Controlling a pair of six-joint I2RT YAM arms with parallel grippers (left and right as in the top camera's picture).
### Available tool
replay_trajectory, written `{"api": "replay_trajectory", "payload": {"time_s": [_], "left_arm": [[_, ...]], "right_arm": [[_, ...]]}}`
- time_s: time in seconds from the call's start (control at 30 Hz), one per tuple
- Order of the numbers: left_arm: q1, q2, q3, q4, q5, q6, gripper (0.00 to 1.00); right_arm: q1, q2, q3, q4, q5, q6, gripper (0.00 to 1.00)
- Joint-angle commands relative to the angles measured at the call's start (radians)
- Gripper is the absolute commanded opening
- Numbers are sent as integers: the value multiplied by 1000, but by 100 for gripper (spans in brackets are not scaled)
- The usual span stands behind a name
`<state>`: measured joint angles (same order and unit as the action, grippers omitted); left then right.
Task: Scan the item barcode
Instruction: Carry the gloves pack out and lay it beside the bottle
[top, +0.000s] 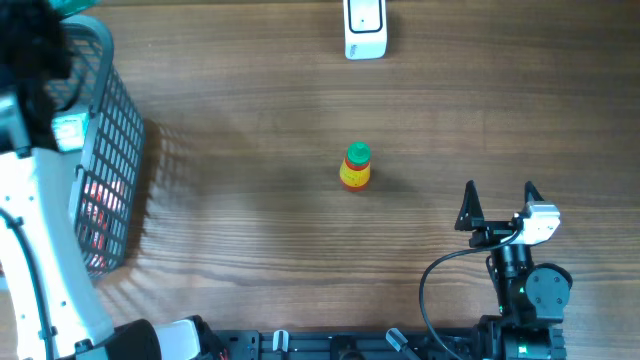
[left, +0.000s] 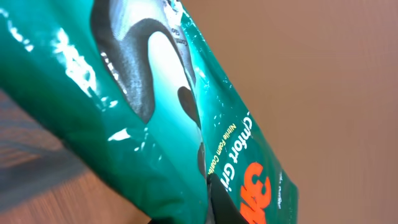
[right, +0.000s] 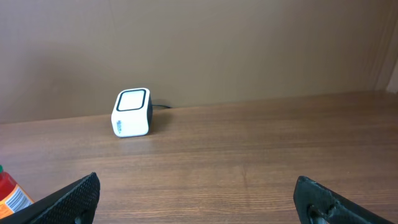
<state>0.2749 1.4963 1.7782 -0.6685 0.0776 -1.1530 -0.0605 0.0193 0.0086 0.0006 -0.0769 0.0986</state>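
Green glove packet (left: 155, 143), pinched in the closed left gripper (left: 211, 208), hangs over the basket (top: 110, 150); right gripper (top: 498, 200) gapes empty. Lifting-out step; next, its barcode likely must face the scanner (top: 365, 30).

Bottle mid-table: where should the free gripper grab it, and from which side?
Best bet: grip the bottle on its orange body below the green cap, fingers level, coming from the open right gripper's side. It stands upright with nothing near, and the cap looks narrower than the body. The left gripper is shut on a green packet.
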Motion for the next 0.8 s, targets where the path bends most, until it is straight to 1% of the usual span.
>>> {"api": "replay_trajectory", "payload": {"time_s": [0.0,0.1,0.2,0.23,0.37,0.47,0.57,0.63,0.77], "left_arm": [[-117,-19,0,36,26,402,4],[-219,-19,0,32,26,642,4],[-312,-19,0,-20,21,873,4],[-335,-19,0,-44,11,922,4],[-398,-16,0,-161,-24,996,4],[-412,-14,0,-269,-51,1070,4],[-412,-13,0,-360,-143,1071,4],[-412,-13,0,-417,-172,1071,4],[-414,-2,0,-527,-126,1071,4]], "right_arm": [[-2,-5,-3,2,14,-18,100],[-2,-5,-3,2,14,-18,100],[-2,-5,-3,2,14,-18,100],[-2,-5,-3,2,14,-18,100],[-2,-5,-3,2,14,-18,100],[-2,-5,-3,2,14,-18,100],[-2,-5,-3,2,14,-18,100],[-2,-5,-3,2,14,-18,100],[-2,-5,-3,2,14,-18,100]]}}
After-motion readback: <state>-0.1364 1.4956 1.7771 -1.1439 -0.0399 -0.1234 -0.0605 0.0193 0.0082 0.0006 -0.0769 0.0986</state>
